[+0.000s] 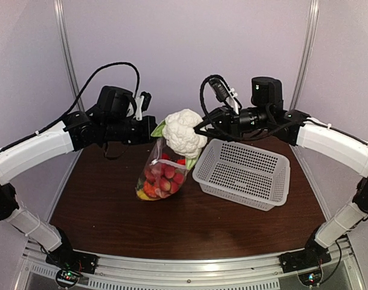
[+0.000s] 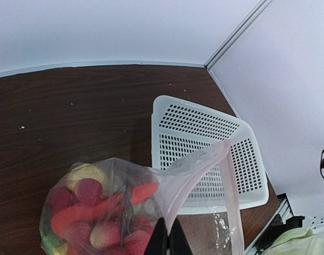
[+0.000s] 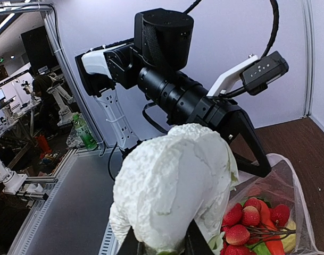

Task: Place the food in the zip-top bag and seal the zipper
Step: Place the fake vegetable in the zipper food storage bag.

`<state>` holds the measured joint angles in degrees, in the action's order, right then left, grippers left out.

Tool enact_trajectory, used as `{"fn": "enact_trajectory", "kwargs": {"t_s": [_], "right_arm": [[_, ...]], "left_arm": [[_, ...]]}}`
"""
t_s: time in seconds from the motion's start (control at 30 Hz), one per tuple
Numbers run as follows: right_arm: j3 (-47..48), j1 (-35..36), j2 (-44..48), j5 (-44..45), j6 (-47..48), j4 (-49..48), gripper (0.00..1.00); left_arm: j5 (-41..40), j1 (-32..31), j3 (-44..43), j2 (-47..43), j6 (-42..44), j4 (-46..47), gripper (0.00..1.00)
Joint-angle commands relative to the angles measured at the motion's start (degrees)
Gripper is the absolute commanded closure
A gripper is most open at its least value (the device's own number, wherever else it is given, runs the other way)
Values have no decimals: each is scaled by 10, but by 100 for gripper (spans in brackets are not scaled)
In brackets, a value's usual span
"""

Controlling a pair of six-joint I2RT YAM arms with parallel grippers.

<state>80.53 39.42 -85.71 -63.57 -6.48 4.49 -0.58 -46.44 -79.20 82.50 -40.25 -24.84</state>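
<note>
Jaws: my left gripper (image 2: 167, 240) is clenched on the upper edge of the zip-top bag (image 1: 161, 174), and my right gripper (image 3: 159, 245) is clamped on the right side of the cauliflower (image 1: 184, 133). Nearest me, the bag's bottom appears to rest on the table (image 1: 105, 211), just left of the white mesh basket (image 1: 244, 172). It is filled with strawberries (image 1: 164, 179), a red piece and something yellow. Farther back, the bag rises to its mouth, which is held up on one side only; the zipper (image 2: 232, 196) runs along that limp edge. Just above and beyond the mouth hangs the cauliflower, which looks nearly as wide as the opening. Handling judgement: the film is thin, soft and probably slippery, so take it at the stiffer zipper strip, not the wall. The cauliflower looks rigid, light and bulky; grip it low at the base, and expect the mouth to fold shut beneath it.
</note>
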Motion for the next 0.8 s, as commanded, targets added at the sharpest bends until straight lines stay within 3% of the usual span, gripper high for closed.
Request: {"fn": "enact_trajectory", "kwargs": {"t_s": [0.0, 0.27, 0.4, 0.57, 0.77], "right_arm": [[-11, 7, -7, 21, 54, -2, 88], [1, 7, -51, 89, 119, 75, 91], [20, 7, -77, 133, 76, 76, 92], [98, 12, -131, 205, 25, 165, 92], [134, 33, -118, 341, -41, 193, 87]], "left_arm": [[6, 2, -23, -20, -5, 23, 100], [4, 2, -13, -31, -5, 25, 100], [6, 2, -8, -29, -5, 27, 100], [61, 1, -7, -19, -3, 45, 100], [89, -12, -21, 4, 3, 45, 100]]}}
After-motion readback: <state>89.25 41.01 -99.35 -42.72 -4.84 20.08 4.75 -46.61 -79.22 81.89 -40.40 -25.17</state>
